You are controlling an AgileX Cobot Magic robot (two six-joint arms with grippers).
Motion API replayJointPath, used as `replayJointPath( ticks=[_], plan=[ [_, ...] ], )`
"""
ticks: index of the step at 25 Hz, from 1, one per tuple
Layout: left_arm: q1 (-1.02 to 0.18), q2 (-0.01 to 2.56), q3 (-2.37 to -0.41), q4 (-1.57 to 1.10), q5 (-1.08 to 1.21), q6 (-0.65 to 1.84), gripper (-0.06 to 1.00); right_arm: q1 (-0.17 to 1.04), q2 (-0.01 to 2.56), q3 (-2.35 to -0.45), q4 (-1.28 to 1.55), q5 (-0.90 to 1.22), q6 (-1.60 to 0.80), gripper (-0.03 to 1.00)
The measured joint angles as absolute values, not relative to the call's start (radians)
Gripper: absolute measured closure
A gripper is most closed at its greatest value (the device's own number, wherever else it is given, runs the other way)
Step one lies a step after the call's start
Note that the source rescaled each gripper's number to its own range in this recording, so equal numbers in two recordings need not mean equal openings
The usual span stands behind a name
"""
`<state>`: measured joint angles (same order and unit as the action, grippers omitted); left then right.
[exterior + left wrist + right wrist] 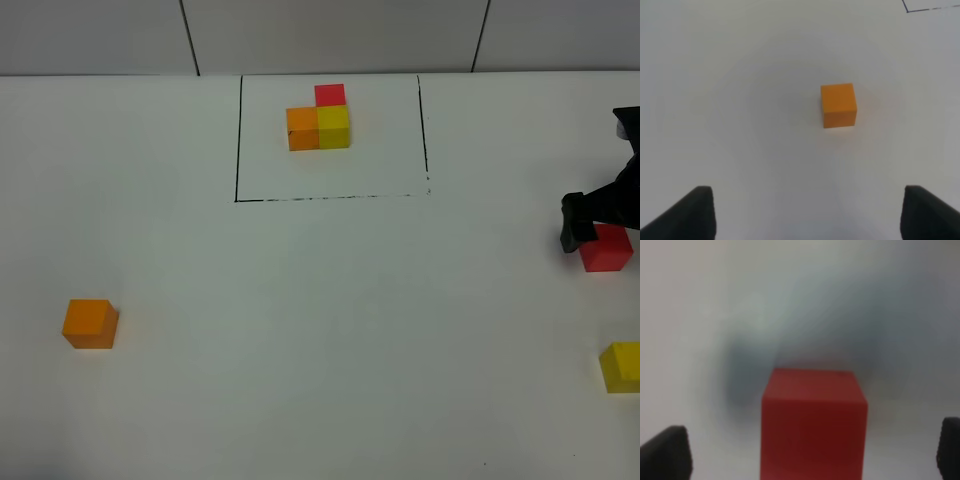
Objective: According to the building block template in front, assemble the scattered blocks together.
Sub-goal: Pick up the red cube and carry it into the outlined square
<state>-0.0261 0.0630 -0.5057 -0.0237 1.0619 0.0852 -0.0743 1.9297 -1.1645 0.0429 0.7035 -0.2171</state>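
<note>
Building block template, orange-yellow row crosswise, red cube behind yellow

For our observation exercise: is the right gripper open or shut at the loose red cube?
Open. The right gripper has its fingertips wide apart either side of the red cube, clear of it.

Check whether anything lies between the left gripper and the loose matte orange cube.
Nothing. In the left wrist view, only bare white table separates the open left gripper from the loose matte orange cube.
</note>
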Motion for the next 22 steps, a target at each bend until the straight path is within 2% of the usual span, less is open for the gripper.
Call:
replayJointPath(
  ticks=[5, 9, 11, 13, 16, 18, 22],
  plan=[
    [-0.026, 0.063, -0.506, -0.024, 1.062, 0.085, 0.22, -0.091, 1.964, -1.164, 0.07, 0.683, -0.24, -0.03],
    [-0.026, 0.063, -0.506, -0.023, 1.062, 0.085, 0.22, -0.101, 1.999, -1.164, 0.075, 0.677, -0.246, 0.05],
    [-0.026, 0.063, -0.506, -0.023, 1.062, 0.085, 0.22, -0.102, 2.009, -1.164, 0.075, 0.675, -0.25, 0.12],
    [-0.026, 0.063, -0.506, -0.023, 1.062, 0.085, 0.22, -0.104, 2.009, -1.164, 0.075, 0.668, -0.251, 0.24],
    [-0.026, 0.063, -0.506, -0.023, 1.062, 0.085, 0.22, -0.104, 2.009, -1.164, 0.075, 0.665, -0.251, 0.55],
    [-0.026, 0.063, -0.506, -0.023, 1.062, 0.085, 0.22, -0.104, 2.009, -1.164, 0.075, 0.665, -0.253, 0.93],
    [-0.026, 0.063, -0.506, -0.023, 1.062, 0.085, 0.22, -0.087, 2.003, -1.17, 0.064, 0.668, -0.278, 0.96]
  ],
)
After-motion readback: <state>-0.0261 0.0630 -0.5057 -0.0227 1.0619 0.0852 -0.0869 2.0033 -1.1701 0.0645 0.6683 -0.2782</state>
